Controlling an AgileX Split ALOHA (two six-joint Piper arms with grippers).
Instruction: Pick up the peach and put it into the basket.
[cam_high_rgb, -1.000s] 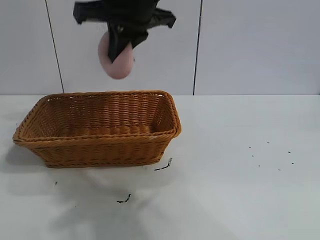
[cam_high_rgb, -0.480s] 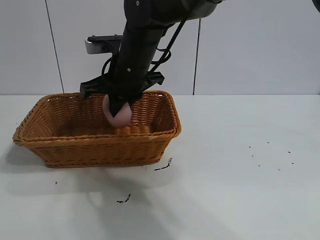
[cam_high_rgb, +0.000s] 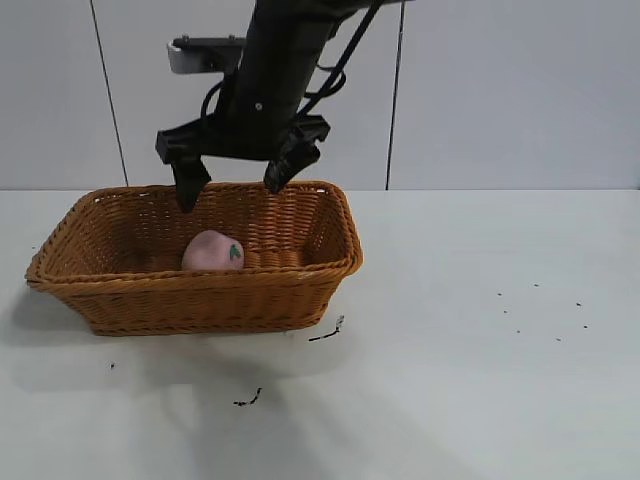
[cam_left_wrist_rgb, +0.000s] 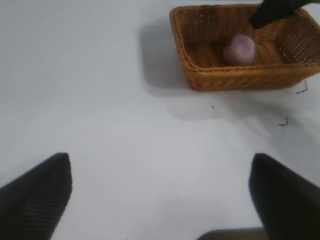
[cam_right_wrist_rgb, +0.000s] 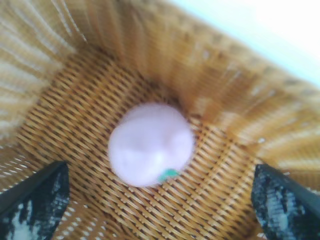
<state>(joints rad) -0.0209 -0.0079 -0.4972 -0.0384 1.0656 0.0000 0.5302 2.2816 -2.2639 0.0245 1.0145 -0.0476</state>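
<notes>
The pale pink peach (cam_high_rgb: 212, 251) lies on the floor of the orange-brown wicker basket (cam_high_rgb: 200, 295), its green leaf mark on its right side. My right gripper (cam_high_rgb: 229, 195) hangs open and empty just above the basket, over the peach. In the right wrist view the peach (cam_right_wrist_rgb: 151, 143) sits free on the woven floor between my open fingers (cam_right_wrist_rgb: 36, 199). My left gripper (cam_left_wrist_rgb: 160, 195) is open and empty over bare table, far from the basket (cam_left_wrist_rgb: 200, 75), with the peach (cam_left_wrist_rgb: 239, 49) seen inside it.
The white table (cam_high_rgb: 480, 350) carries a few small dark specks (cam_high_rgb: 326, 333) in front of the basket. A grey panelled wall stands behind. The right arm's dark body rises above the basket's back rim.
The right gripper came down into the basket with the peach, opened and let it go, then rose a little. The peach now rests on the basket floor.
</notes>
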